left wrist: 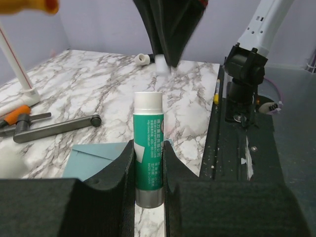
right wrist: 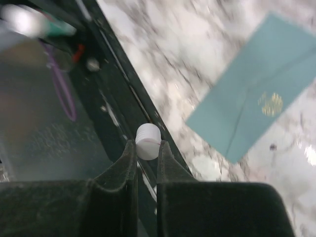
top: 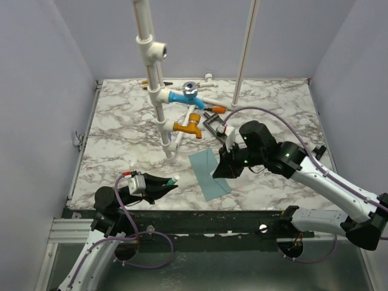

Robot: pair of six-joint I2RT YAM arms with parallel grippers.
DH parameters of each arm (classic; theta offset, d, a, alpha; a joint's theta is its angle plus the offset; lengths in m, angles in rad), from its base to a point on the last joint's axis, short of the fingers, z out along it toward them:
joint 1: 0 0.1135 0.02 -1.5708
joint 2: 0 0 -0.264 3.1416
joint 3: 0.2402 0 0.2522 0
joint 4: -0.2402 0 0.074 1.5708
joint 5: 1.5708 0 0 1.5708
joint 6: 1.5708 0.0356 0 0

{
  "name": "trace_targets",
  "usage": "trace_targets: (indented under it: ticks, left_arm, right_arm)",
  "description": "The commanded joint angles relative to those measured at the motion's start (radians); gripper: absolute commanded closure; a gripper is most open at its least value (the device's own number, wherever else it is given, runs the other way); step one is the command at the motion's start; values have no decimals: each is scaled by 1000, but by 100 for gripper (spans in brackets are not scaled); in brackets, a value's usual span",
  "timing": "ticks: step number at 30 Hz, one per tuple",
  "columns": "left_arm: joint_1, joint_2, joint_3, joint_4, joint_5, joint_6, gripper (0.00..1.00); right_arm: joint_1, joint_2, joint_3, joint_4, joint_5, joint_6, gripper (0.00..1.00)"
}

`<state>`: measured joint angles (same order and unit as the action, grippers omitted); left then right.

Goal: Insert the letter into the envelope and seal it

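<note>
While our left claw (left wrist: pixel 148 154) hangs in the air by the near edge of the marble surface (top: pixel 121 121), left of the middle, we see its two dark fingers pinching a green glue stick (left wrist: pixel 148 129) by the lower half of the tube. In the left wrist view the stick's white upper end stands clear above the fingertips. From above, that white end points to the right, toward the envelope (top: pixel 207 178), near it but apart from it.

We find the envelope lying flat on the surface close to the near edge, about midway along it. It is turned at a slant, so one corner points toward the near edge. Its teal face shows slanting crease lines and a small gold mark (right wrist: pixel 270 103).

Our right claw (right wrist: pixel 146 148) hangs in the air above the far right part of the envelope, off the surface. Its fingers are pressed together on a small white cap (right wrist: pixel 147 137), a short round piece gripped at the very tips. The right wrist view is blurred, so we cannot tell more about the cap.

Toward the far edge, near the middle, we see a white pipe rig (top: pixel 160 97) with blue and orange fittings. A dark metal bar tool (left wrist: pixel 54 126) lies on the marble beyond the envelope.
</note>
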<state>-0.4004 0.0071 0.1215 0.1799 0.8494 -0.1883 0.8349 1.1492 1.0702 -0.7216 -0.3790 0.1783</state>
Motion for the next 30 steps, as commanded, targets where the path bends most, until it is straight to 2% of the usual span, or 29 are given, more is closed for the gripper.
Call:
trace_targets:
  ticks: [1, 3, 5, 8, 11, 17, 23, 30]
  left_arm:
    - [-8, -35, -11, 20, 96, -21, 100]
    - [-10, -28, -9, 20, 54, -24, 100]
    - [-9, -19, -8, 17, 28, -24, 100]
    - [-15, -18, -6, 17, 49, -23, 100]
    - [-17, -16, -4, 13, -26, -17, 100]
    - [-17, -19, -2, 5, -29, -7, 100]
    - [-17, -21, 1, -6, -39, -1, 100]
    - [-17, -17, 3, -7, -64, 0, 100]
  right_arm:
    - [46, -27, 155, 93, -62, -31, 99]
    - [46, -19, 184, 49, 67, -12, 99]
    - [46, -16, 165, 41, 124, -17, 99]
    - [46, -40, 124, 98, 36, -20, 99]
    - [46, -85, 103, 161, 72, 17, 99]
    - [44, -8, 138, 141, 331, 76, 99]
    - [45, 35, 109, 188, 186, 50, 99]
    - [45, 36, 124, 199, 170, 51, 99]
